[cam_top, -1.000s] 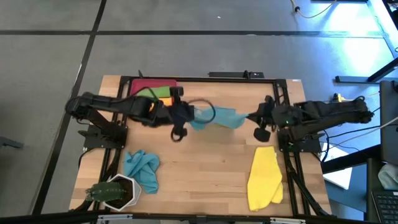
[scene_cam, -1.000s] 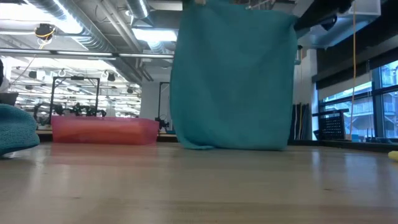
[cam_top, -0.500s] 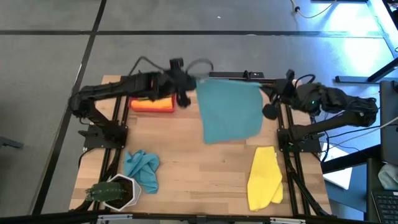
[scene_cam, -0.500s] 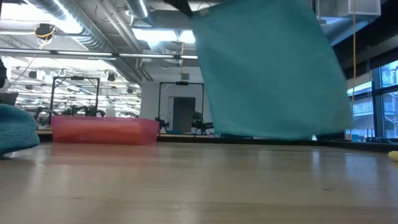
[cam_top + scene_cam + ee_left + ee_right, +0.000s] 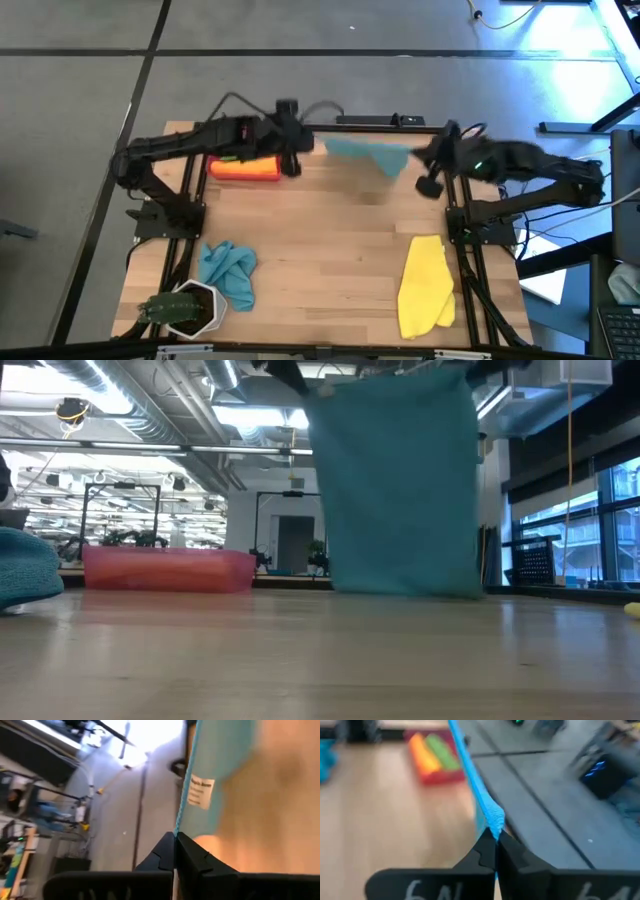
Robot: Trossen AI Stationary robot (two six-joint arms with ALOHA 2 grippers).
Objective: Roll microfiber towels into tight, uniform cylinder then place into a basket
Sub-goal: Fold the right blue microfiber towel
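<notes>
- Table (image 5: 330, 250) of pale wood carries most of the work left to do: a yellow towel (image 5: 425, 285) lies loose near the right front, and a crumpled teal towel (image 5: 228, 272) lies near the left front beside the white plant pot (image 5: 188, 308). Neither is rolled.
- Teal towel in hand (image 5: 400, 485) hangs as a flat sheet between the two arms at the far edge of the table, its lower hem just above the wood in the low view; from above it shows only as a thin strip (image 5: 365, 152).
- Basket (image 5: 245, 165), the red tray at the far left, already holds an orange roll (image 5: 421, 754) and a green roll (image 5: 441, 751) side by side. By my count two towels are done and three are left, this one being merely spread out, not yet laid down or rolled.
- Left arm reaches along the far edge, passing over the basket; the left gripper (image 5: 175, 840) is pinched tight on one top corner of the hanging towel, near its white label (image 5: 201, 792).
- Right arm reaches in from the right edge at about the same height; the right gripper (image 5: 496, 842) is clamped on the opposite top corner.
</notes>
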